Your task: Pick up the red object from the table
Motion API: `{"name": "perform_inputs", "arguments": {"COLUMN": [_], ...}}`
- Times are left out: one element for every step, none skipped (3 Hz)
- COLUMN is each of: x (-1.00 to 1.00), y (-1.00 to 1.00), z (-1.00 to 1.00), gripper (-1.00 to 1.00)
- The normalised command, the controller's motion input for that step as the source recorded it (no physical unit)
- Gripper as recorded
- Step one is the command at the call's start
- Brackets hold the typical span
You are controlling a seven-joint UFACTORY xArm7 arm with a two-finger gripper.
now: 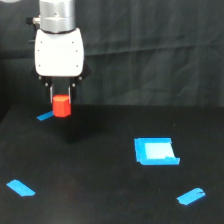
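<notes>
The red object is a small orange-red block held between my gripper's two thin dark fingers. My gripper hangs from the white arm body at the exterior view's upper left and is shut on the block. The block sits just above the far left part of the black table; I cannot tell for certain if it touches the surface. A blue tape strip lies just behind and to the left of the block.
A blue square lies right of centre on the table. Blue tape strips lie at the front left and front right. A black cloth backdrop hangs behind the table.
</notes>
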Motion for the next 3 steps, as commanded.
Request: {"name": "perform_inputs", "arguments": {"x": [0.03, 0.00, -0.01], "y": [0.04, 0.01, 0.00], "z": [0.58, 0.36, 0.27], "gripper": [-0.99, -0.99, -0.99]}}
